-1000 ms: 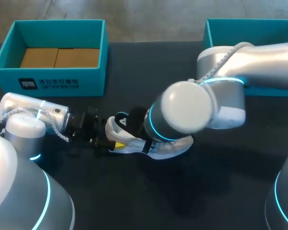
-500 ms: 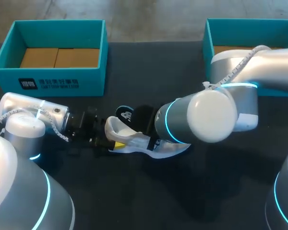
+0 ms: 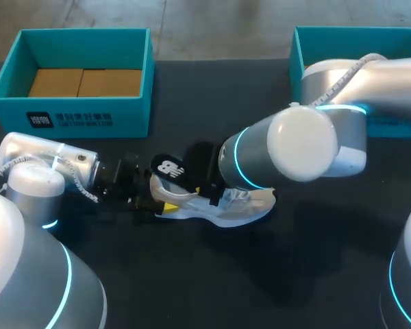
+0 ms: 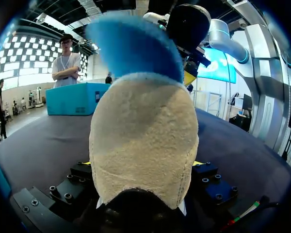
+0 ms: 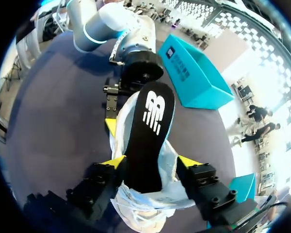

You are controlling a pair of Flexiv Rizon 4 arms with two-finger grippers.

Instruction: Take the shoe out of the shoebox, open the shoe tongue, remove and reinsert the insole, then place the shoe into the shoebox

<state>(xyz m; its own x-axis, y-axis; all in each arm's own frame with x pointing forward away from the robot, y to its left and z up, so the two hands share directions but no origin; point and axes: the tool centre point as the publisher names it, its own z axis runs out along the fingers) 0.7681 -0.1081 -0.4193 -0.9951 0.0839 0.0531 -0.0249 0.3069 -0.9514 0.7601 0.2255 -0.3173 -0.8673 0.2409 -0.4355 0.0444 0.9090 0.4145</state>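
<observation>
A white shoe [image 3: 243, 205] lies on its sole at the middle of the black table. My left gripper [image 3: 151, 202] is shut on its heel [image 4: 143, 145], which fills the space between its fingers. A black insole [image 5: 150, 126] with a white logo lies partly inside the shoe. Its heel end [image 3: 168, 166] sticks up past the shoe's heel, blue underside [image 4: 136, 48] towards the left wrist. My right gripper [image 5: 151, 162] stands open over the shoe's opening, its yellow tips on either side of the insole without clamping it.
A teal shoebox [image 3: 79, 113] with cardboard on its floor stands at the back left. A second teal box [image 3: 329, 38] stands at the back right, partly behind my right arm. Bare black tabletop lies in front of the shoe.
My right gripper has gone from shut to open, letting go of the insole. The insole's logo end has shifted left and up over the heel. The left arm has kept still.
</observation>
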